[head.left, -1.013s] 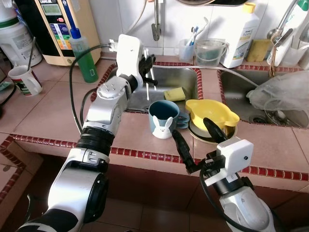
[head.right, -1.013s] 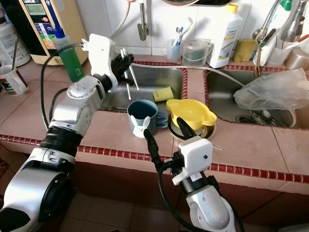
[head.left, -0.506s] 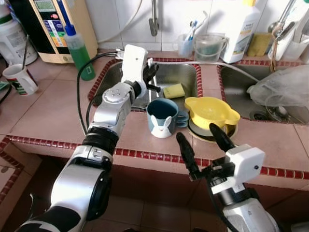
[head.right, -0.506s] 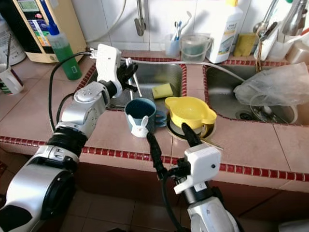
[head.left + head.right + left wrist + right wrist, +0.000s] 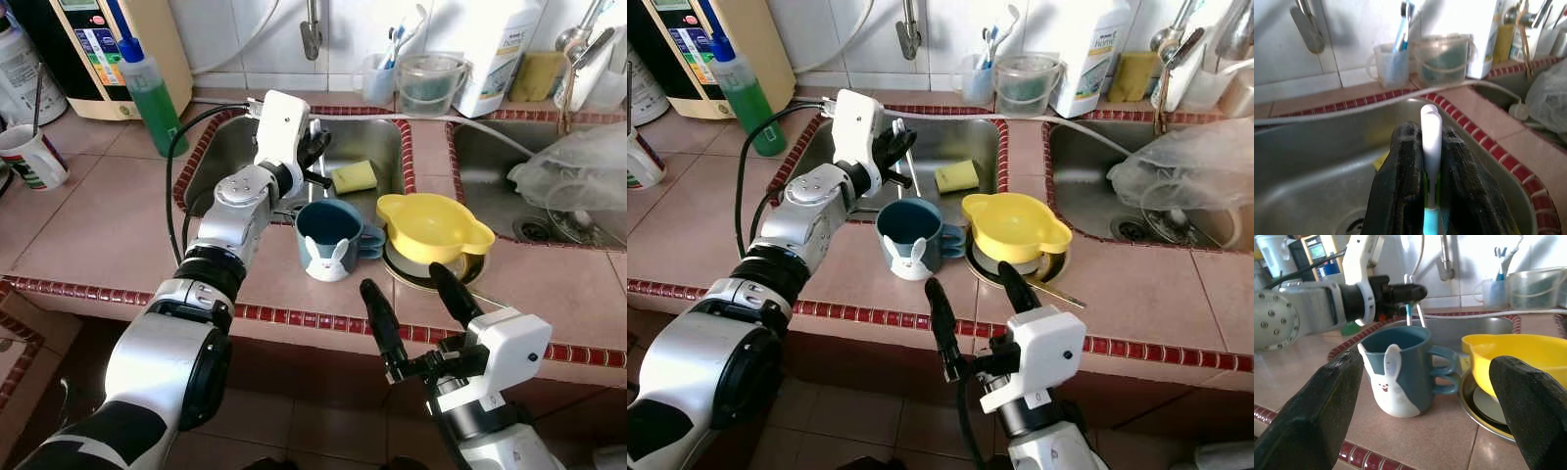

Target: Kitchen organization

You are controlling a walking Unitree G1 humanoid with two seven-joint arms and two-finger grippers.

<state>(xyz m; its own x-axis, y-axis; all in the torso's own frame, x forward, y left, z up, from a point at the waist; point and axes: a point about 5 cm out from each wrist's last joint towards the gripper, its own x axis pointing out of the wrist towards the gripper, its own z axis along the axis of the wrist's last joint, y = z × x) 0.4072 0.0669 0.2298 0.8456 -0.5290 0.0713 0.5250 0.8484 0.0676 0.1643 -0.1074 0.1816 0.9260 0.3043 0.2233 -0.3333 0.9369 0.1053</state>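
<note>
A blue mug with a white bunny face stands on the tiled counter at the front rim of the left sink. Just behind the mug, my left gripper hangs over the sink, shut on two thin white and blue sticks that point down toward the mug's far rim. A yellow bowl sits on a metal plate right of the mug. My right gripper is open, low in front of the counter edge, its fingers spread toward mug and bowl.
A yellow sponge lies in the left sink. A green soap bottle, a white mug with a spoon and a water purifier stand at the left. A toothbrush cup, a clear tub and a detergent bottle line the back. A plastic bag covers the right sink.
The camera has shifted, so the whole scene sits differently. My left gripper has come down closer to the blue mug with the two sticks. The right gripper stays open in front of the counter edge.
</note>
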